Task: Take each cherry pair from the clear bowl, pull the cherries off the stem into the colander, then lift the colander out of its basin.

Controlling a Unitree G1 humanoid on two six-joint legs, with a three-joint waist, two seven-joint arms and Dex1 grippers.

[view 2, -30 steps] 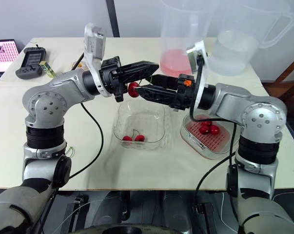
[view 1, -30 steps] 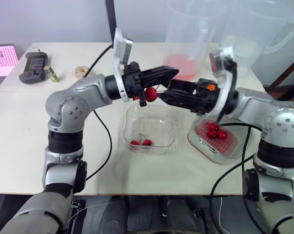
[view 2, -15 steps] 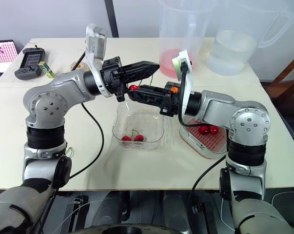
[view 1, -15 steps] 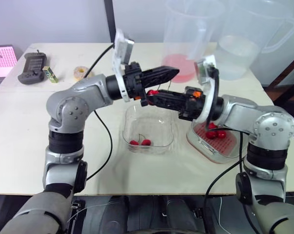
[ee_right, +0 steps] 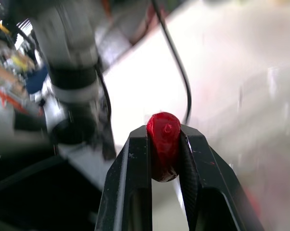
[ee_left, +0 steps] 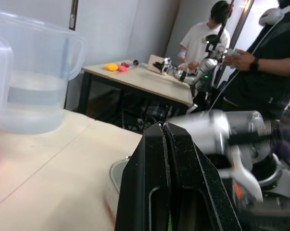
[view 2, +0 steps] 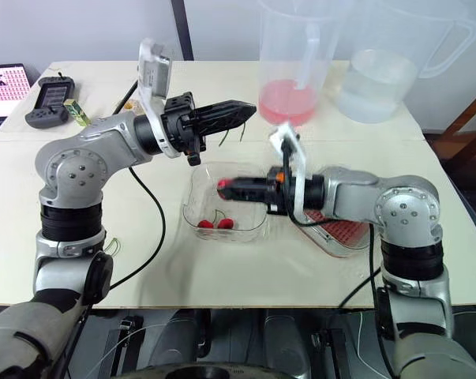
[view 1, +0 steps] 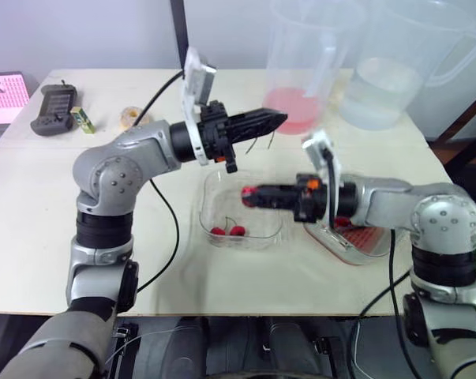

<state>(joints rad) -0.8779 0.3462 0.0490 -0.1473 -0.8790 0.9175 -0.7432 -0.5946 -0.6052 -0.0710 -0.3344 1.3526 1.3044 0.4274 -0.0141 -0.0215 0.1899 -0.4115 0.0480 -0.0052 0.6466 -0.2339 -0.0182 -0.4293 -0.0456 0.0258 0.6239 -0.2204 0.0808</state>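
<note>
Right gripper (view 1: 253, 194), clamped on cherry (ee_right: 163, 144), had dropped from left gripper (view 1: 279, 118) to over bowl (view 1: 206, 213) middle; left gripper, pinching bare stem (view 1: 254, 144), over far rim, open room between.

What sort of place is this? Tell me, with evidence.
Probably a robotics lab: people at a second table bearing another robot arm, and a handheld controller lies beside a laptop.

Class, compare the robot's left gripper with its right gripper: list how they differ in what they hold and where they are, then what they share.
The left gripper pinches a thin stem; the right gripper grips a red cherry. The left gripper is raised well above the table; the right gripper is lower, over the clear bowl. Both are shut.
</note>
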